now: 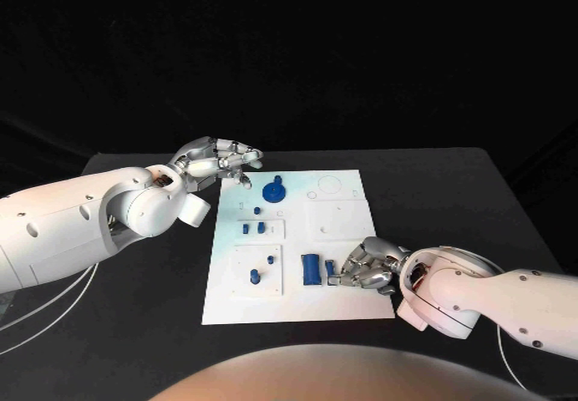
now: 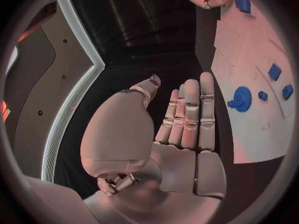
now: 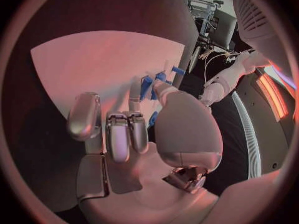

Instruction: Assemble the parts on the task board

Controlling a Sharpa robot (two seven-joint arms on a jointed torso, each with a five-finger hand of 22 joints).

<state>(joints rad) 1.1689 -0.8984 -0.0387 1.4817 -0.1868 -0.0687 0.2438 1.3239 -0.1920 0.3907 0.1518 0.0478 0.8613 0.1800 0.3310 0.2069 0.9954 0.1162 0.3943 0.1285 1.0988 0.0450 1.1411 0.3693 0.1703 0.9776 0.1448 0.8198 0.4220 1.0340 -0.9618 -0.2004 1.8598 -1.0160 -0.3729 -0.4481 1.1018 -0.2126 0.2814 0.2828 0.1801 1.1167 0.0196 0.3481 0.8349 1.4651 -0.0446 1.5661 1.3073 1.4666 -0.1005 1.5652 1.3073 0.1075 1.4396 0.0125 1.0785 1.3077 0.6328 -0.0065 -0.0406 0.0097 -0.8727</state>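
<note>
While over the tabletop by the board's far left corner, left hand: fingers straight, holding nothing. Blue parts on the board. At the near right edge, right hand: fingers curled on a small part.

Left robot hand is glossy silver metal; beside it the task board looks matt white plastic; round blue part smooth plastic; surface matt black.
</note>
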